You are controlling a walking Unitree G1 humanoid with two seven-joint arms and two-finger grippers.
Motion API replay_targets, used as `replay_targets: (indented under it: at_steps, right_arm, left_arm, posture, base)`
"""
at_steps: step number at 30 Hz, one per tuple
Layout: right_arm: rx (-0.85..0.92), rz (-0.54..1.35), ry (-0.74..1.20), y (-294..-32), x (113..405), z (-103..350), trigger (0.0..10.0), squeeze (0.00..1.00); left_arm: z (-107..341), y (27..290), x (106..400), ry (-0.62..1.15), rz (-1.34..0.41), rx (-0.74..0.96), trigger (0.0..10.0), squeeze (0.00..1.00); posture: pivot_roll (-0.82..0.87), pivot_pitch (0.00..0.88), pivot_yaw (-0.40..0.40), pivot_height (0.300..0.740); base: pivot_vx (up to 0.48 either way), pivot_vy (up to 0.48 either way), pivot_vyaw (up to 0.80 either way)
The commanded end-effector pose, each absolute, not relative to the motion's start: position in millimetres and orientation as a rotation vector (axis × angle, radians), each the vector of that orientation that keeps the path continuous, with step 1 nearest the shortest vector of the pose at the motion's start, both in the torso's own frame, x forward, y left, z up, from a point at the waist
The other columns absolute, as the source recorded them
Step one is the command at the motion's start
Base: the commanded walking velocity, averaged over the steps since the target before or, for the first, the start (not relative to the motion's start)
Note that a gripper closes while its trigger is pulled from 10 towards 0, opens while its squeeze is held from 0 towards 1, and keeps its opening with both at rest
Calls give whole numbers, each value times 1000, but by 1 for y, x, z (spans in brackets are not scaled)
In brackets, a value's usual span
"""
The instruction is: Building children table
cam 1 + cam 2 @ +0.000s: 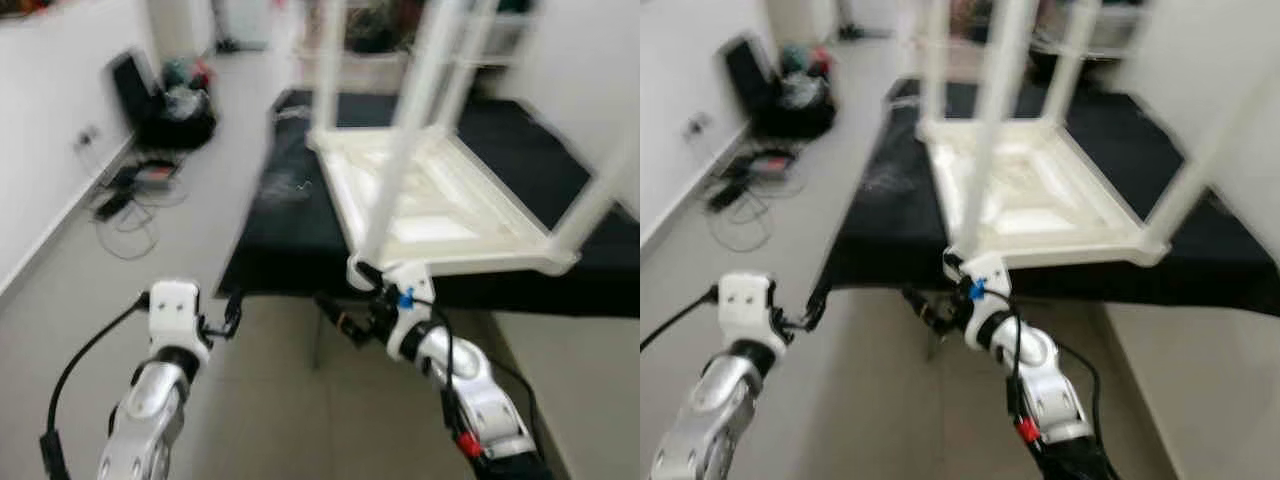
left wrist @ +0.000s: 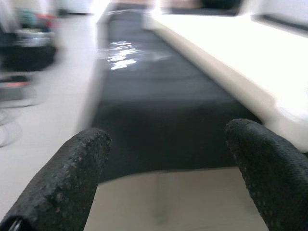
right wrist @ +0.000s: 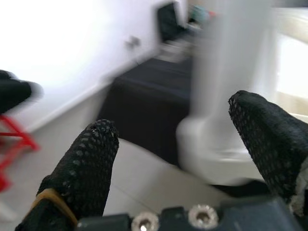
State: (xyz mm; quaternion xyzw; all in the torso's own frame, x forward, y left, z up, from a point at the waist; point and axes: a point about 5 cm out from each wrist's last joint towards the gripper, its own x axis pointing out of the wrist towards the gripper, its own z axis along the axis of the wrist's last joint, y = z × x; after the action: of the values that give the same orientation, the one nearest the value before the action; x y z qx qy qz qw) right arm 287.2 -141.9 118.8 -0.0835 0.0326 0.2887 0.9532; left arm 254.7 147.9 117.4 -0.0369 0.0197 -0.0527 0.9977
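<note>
The white children's table lies upside down on a black cloth over a work table, its legs pointing up, and everything here is best placed against its near corner leg. The right gripper sits just in front of the foot of that leg, its jaws spread wide and holding nothing; the leg and the rounded corner under it lie just ahead, toward the right finger. The left gripper hovers off to the left of the corner, over the bare floor at the cloth's near edge, jaws likewise spread and empty.

The frames are smeared, so the robot seems to be moving, and that is the main risk: a right arm swinging in could knock the leg sideways instead of closing round it. If the legs are only loosely seated, which I cannot tell, a knock might tilt or loosen one. The whole table could also slide on the cloth, since the left gripper is too far off to brace it
</note>
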Motion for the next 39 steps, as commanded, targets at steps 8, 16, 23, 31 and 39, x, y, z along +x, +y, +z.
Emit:
replay_targets:
  at_steps: [8, 16, 23, 31, 39]
  right_arm:
    - [-168, 711, 83, -157, 280, 124, 10000, 0]
    - [-132, 700, 70, -182, 288, 149, 10000, 0]
    - [-85, 837, 98, -153, 287, 145, 8588, 0]
    - [-93, 848, 52, -154, 297, 156, 0, 0]
    - [-108, 864, -25, -118, 315, 169, 0, 0]
  left_arm:
    - [119, 151, 252, 47, -121, -33, 10000, 0]
    - [119, 151, 248, 55, -129, -66, 10000, 0]
    - [121, 152, 242, 50, -116, -88, 10000, 0]
    - [121, 153, 237, 59, -123, -107, 10000, 0]
    - [123, 153, 235, 62, -119, -102, 10000, 0]
  posture:
    - [-13, 12, -67, 740]
    - [-28, 36, -64, 740]
    - [-7, 66, -74, 740]
    - [-7, 79, -68, 740]
    - [5, 84, -72, 740]
  base:
    - [92, 0, 0]
    - [0, 0, 0]
    - [0, 0, 0]
    - [0, 0, 0]
    - [0, 0, 0]
